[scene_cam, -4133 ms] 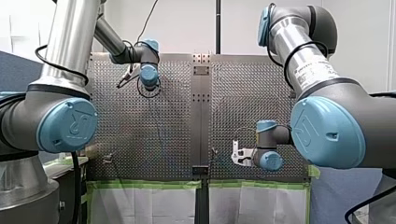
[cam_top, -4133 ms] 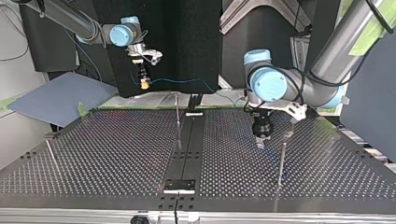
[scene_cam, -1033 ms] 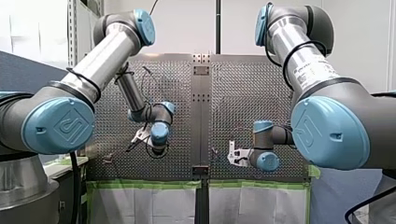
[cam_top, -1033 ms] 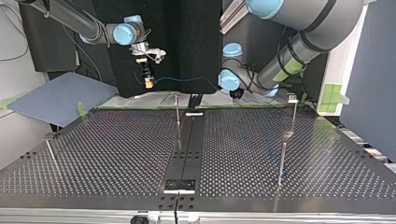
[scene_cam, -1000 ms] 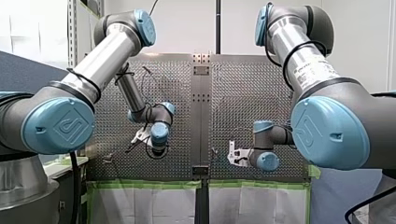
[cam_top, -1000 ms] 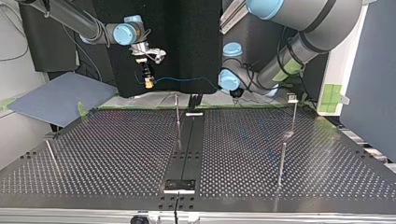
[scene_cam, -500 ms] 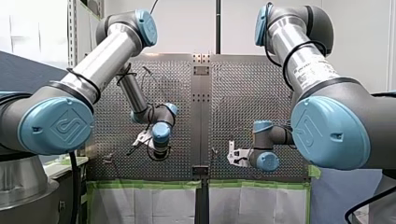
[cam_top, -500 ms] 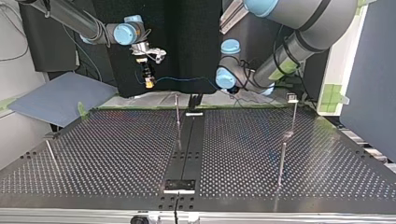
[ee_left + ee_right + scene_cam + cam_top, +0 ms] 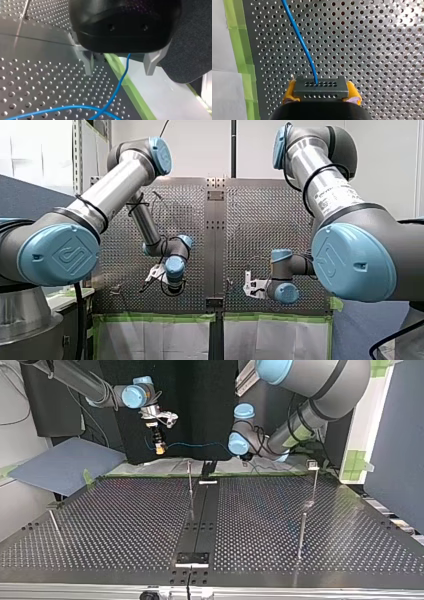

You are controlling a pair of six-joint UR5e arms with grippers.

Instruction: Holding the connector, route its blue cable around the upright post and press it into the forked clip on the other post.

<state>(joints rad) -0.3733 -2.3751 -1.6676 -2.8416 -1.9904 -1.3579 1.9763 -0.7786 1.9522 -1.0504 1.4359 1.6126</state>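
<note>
**Inspector:** Right tool [image 9: 320,96], condition?

**Recorder:** Closed on the connector [image 9: 320,87]. The yellow pads [image 9: 288,93] clamp its two short ends. The connector's holed face points away from the tool, over the perforated desk [image 9: 387,50] and beside a strip of green tape [image 9: 237,37].

**Inspector:** And the cable?

**Recorder:** The blue cable [image 9: 299,40] leaves a middle hole in the connector's upper row. It runs straight ahead over the desk, bending slightly toward the tape.

**Inspector:** Left tool [image 9: 119,73]?

**Recorder:** Wide open, gripping nothing. Its metal fingers [image 9: 87,62] stand well apart. The cable drops from under the tool body between them, nearer the finger on the tape side, and touches neither. Below the tips it crosses another run of the same cable lying just above the desk.

**Inspector:** Position over the desk?

**Recorder:** In the top view the right tool hangs raised near the desk's far edge, left of centre. The cable spans about level from it to the left arm's wrist. The upright post [image 9: 190,480] stands below that span, its top clear of the cable. A second post [image 9: 314,482] at that view's right carries a small head, too small to tell whether it is forked. The cable is well apart from it.
</note>
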